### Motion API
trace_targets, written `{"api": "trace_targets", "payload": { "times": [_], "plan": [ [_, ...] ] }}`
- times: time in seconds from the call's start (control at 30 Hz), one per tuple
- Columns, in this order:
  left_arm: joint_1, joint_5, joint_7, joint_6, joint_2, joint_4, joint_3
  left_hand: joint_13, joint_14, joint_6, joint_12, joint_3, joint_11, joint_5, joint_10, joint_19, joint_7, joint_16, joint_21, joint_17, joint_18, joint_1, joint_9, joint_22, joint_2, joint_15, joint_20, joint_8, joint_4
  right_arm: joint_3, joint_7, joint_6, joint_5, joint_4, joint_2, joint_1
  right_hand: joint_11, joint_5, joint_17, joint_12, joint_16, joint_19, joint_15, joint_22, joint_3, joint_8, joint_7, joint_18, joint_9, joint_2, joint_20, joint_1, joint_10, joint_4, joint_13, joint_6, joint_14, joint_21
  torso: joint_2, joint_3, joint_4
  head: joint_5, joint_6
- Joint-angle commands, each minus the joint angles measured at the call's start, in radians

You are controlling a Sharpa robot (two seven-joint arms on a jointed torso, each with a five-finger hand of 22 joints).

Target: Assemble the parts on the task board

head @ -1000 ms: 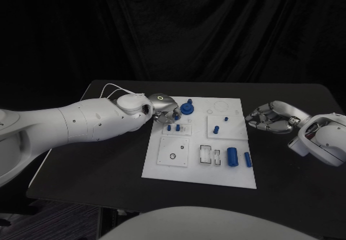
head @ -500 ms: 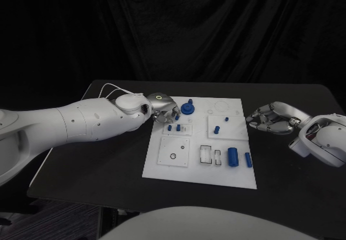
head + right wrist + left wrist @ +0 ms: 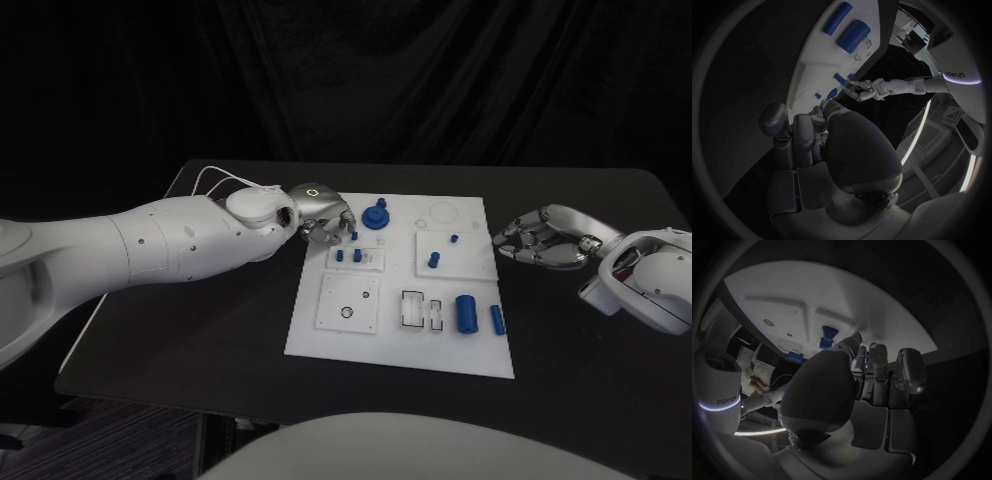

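left hand (image 3: 325,214) has drifted slightly back from the board (image 3: 346,335), fingers curled, grip unclear; round blue part (image 3: 376,216) just beside it. right hand (image 3: 541,238) idles, curled on nothing.

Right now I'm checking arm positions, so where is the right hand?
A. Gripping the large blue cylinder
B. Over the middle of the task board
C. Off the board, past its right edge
C: the right hand hangs over black table beside the task board, fingers curled, touching no part.
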Motion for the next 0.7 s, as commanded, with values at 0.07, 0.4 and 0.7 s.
{"api": "trace_targets", "payload": {
  "times": [0.07, 0.4, 0.7],
  "plan": [
    [-0.002, -0.001, -0.024, -0.044, -0.009, -0.002, 0.001, 0.003, -0.008, -0.007, 0.006, 0.001, -0.005, 0.005, 0.005, -0.009, 0.007, -0.010, -0.009, -0.008, 0.013, 0.007, -0.003, 0.082, -0.005, -0.001, 0.001, -0.003, -0.002, 0.001, -0.021, 0.013, 0.000, 0.001, -0.002, -0.003, 0.001, 0.000, -0.001, -0.003, -0.004, -0.007, 0.000, 0.006, 0.005, 0.006, -0.002, 0.019, -0.001, 0.003, 0.000, 0.007, -0.007, 0.001, -0.001, 0.006, -0.005, -0.003, 0.001, 0.0003, -0.0004, 0.001, 0.000],
    [-0.002, -0.001, -0.046, -0.100, -0.044, 0.005, 0.000, 0.006, -0.043, -0.014, 0.009, 0.004, -0.008, 0.009, 0.010, -0.027, 0.027, -0.050, -0.046, -0.068, 0.019, 0.008, -0.007, 0.067, -0.008, -0.002, 0.000, 0.000, -0.002, 0.001, -0.025, 0.014, 0.000, 0.004, -0.007, -0.003, 0.001, -0.001, -0.003, -0.005, -0.007, -0.007, -0.001, 0.006, 0.006, 0.006, -0.003, 0.019, -0.001, 0.002, 0.000, 0.007, -0.009, 0.000, -0.005, 0.006, -0.006, -0.005, 0.000, 0.0002, -0.0005, 0.004, 0.000],
    [0.000, 0.259, 0.057, -0.229, -0.130, 0.066, 0.001, 0.013, -0.184, 0.020, 0.016, 0.025, 0.013, 0.046, 0.004, -0.260, 0.051, -0.195, -0.398, -0.182, 0.074, 0.018, -0.010, -0.065, -0.018, 0.023, 0.024, 0.010, 0.014, 0.001, -0.029, -0.020, 0.000, 0.022, -0.022, 0.011, 0.002, -0.004, -0.043, -0.059, -0.045, -0.030, 0.001, -0.014, 0.015, 0.009, -0.002, 0.027, -0.002, -0.002, 0.000, 0.006, -0.070, -0.003, -0.087, 0.009, -0.030, -0.052, 0.000, -0.0002, -0.0002, 0.004, 0.000]
  ]
}}
